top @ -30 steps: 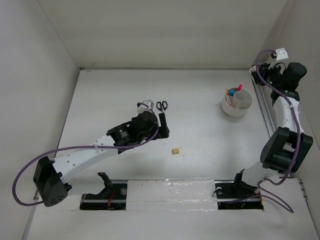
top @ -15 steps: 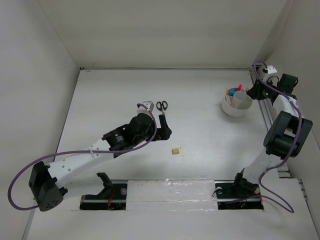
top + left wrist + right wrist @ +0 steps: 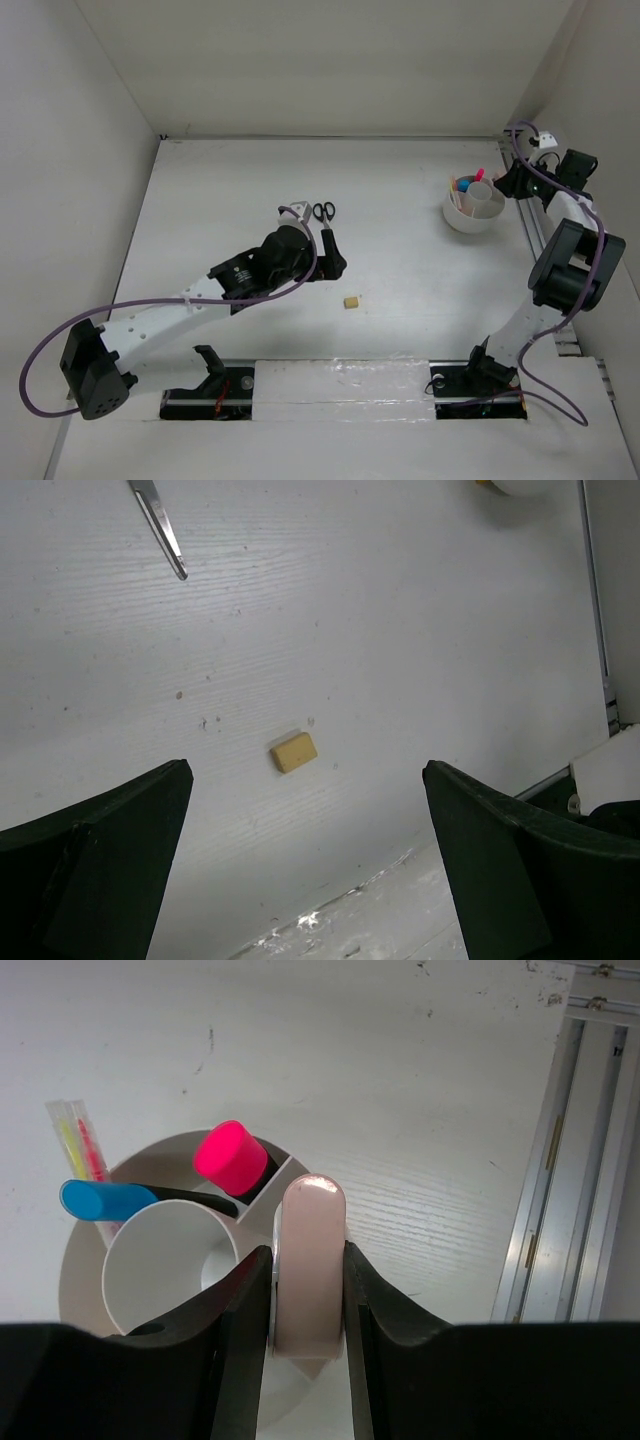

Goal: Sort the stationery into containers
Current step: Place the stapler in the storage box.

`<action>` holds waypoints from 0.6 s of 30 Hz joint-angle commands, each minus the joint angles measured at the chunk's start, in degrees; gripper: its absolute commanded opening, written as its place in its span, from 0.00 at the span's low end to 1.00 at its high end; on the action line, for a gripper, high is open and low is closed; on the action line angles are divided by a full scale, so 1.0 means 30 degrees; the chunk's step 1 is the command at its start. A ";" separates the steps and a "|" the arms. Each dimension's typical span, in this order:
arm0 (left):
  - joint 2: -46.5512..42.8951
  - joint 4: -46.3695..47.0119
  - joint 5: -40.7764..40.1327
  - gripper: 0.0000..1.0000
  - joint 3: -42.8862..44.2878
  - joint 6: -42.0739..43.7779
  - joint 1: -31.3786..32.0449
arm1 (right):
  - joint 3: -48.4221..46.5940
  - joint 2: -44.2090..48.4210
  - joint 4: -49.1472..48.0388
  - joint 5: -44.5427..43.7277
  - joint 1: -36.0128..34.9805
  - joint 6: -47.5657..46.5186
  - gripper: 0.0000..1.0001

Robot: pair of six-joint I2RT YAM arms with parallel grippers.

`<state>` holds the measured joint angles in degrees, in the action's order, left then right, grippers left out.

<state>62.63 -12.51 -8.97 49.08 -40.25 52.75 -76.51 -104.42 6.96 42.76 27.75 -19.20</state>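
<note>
White walls box in a pale table (image 3: 230, 190), and most of the stationery is already standing in the round white organizer (image 3: 452, 218) at the far right. From the right wrist camera I see the blue highlighter (image 3: 105, 1200), the pink highlighter (image 3: 230, 1155) and the pencils (image 3: 75, 1140) in its outer compartments.

The right end effector (image 3: 305, 1290) is clamped on the grey-pink sharpener block (image 3: 308, 1260), one finger pressed to each long side. It hangs directly over the organizer, at the right side of its outer rim. I cannot tell which compartment it would fall into.

The tan eraser (image 3: 351, 301) lies alone on the table, well apart from the organizer and far nearer the left arm. The left end effector (image 3: 305, 820) holds nothing, its fingers spread wide. Through its wrist camera the eraser (image 3: 294, 752) sits between the two fingers, just ahead of their tips. Its long axis runs nearly along the line from finger to finger, slightly tilted, so I judge a grip would close on its short ends unless I turn the wrist. The black-handled scissors (image 3: 323, 211) lie beyond the left end effector (image 3: 330, 258), on the far side from the eraser.
</note>
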 commanded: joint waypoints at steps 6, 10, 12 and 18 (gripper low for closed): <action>-0.0398 0.0480 0.0149 1.00 0.0193 0.0438 -0.0123 | -0.0366 -0.0699 -0.1500 0.1216 -0.0077 0.0131 0.00; -0.0399 0.0480 0.0149 1.00 0.0193 0.0438 -0.0123 | -0.0366 -0.0701 -0.1500 0.1214 -0.0253 0.0131 0.03; -0.0399 0.0480 0.0149 1.00 0.0193 0.0438 -0.0123 | -0.0192 -0.0701 -0.1676 0.1214 -0.0255 0.0131 0.10; -0.0399 0.0655 0.0325 1.00 0.0017 0.0438 -0.0123 | -0.0014 -0.0525 -0.2086 0.1419 -0.0255 0.0336 0.41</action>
<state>62.83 -12.40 -8.58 49.08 -39.81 52.75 -76.29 -106.89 5.08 44.16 27.29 -18.22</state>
